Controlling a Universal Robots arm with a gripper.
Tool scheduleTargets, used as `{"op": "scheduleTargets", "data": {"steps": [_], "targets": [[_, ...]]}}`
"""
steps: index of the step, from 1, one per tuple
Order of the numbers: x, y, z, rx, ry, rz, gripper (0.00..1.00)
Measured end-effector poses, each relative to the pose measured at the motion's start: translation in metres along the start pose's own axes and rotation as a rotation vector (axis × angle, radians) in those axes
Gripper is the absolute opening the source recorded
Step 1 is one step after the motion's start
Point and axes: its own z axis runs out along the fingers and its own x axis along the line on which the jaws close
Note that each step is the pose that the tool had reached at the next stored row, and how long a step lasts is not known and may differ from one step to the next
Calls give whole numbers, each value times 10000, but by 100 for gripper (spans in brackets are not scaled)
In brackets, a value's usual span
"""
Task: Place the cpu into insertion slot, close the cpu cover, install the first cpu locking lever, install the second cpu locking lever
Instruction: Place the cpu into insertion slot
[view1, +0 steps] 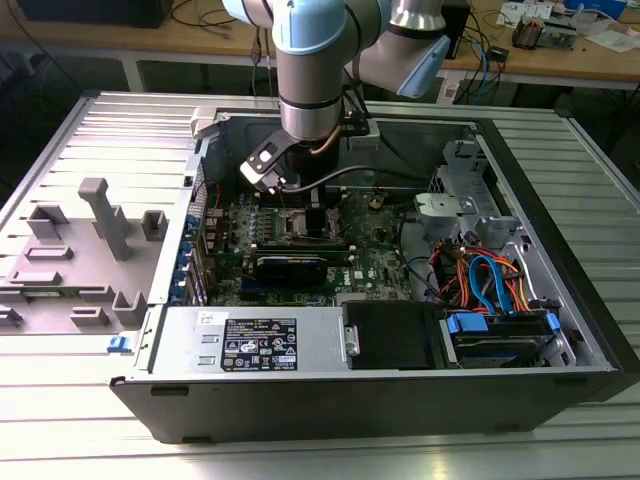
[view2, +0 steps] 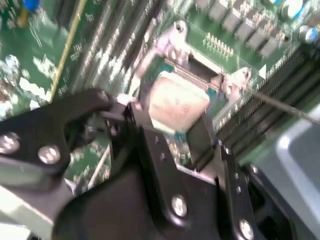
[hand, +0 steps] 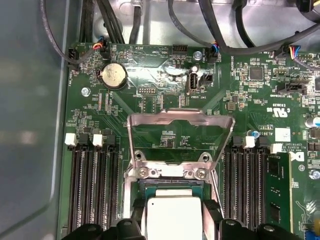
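Inside the open computer case (view1: 400, 405), the arm is reaching straight down over the green motherboard (hand: 150, 87), and the gripper (view1: 313, 215) is hanging right at the insertion slot (hand: 170, 183). In both wrist views the two black fingers (hand: 136, 216) are standing only as far apart as the chip is wide, one pressing on each of two opposite edges of the cpu (hand: 172, 215). The gripper (hand: 173, 218) is therefore clamping the cpu rather than gaping around it. The dull silver top of the cpu (view2: 177, 102) is facing up and lying square within the slot's rim (view2: 197, 72), with a thin teal border showing around it. I cannot tell whether it is sitting fully down in the slot or hovering just over it. The cpu cover (hand: 175, 116) is standing open, tilting back from its hinge at the slot's far edge, with the board showing through its window. Long black memory slots (hand: 92, 185) are running along both sides of the slot, close beside the fingers (view2: 145, 127).
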Motion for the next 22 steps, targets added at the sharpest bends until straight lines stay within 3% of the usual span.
{"op": "scheduleTargets", "data": {"steps": [3, 7, 12, 22], "targets": [[1, 2, 1, -3, 140, 43, 54], [0, 6, 1, 1, 129, 195, 54], [0, 12, -16, 5, 64, 286, 54], [0, 11, -33, 12, 65, 290, 54]]}}
